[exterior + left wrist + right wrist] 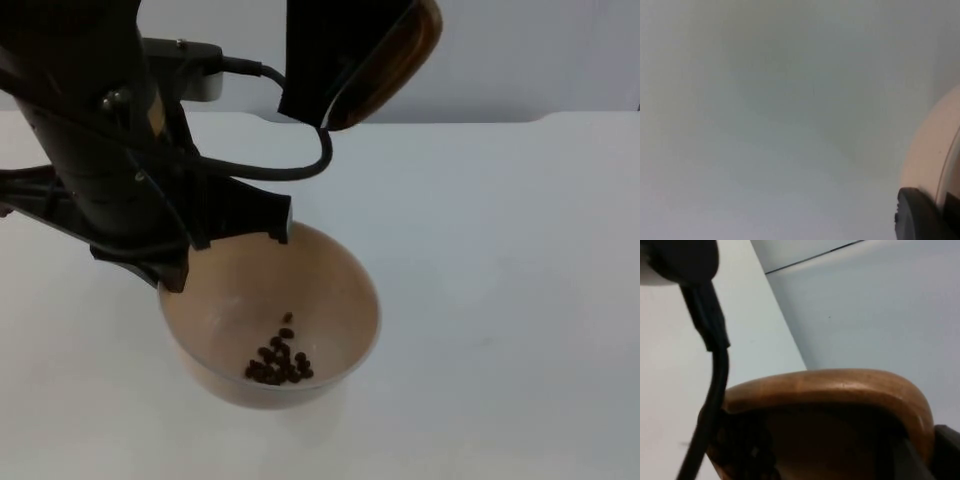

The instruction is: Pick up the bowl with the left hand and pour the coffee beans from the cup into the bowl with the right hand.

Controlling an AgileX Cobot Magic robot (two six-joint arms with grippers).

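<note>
A beige bowl (335, 290) hangs above the white table, its rim clamped at the left by my left gripper (228, 250), which is shut on it. Several dark coffee beans (280, 362) lie in a heap at the bottom of the bowl. Higher up, behind the bowl, my right gripper (335, 65) is shut on a brown wooden cup (400, 55), which is tipped over with its mouth facing down and left. The left wrist view has the bowl's outer wall (930, 155) beside a black fingertip (920, 215). The right wrist view looks onto the cup's rim (840, 387) and dark inside.
The white table top (500, 250) stretches out to the right and front of the bowl and ends at the grey partition wall (540, 50) behind. The left arm's black body (90, 130) stands over the table's left part.
</note>
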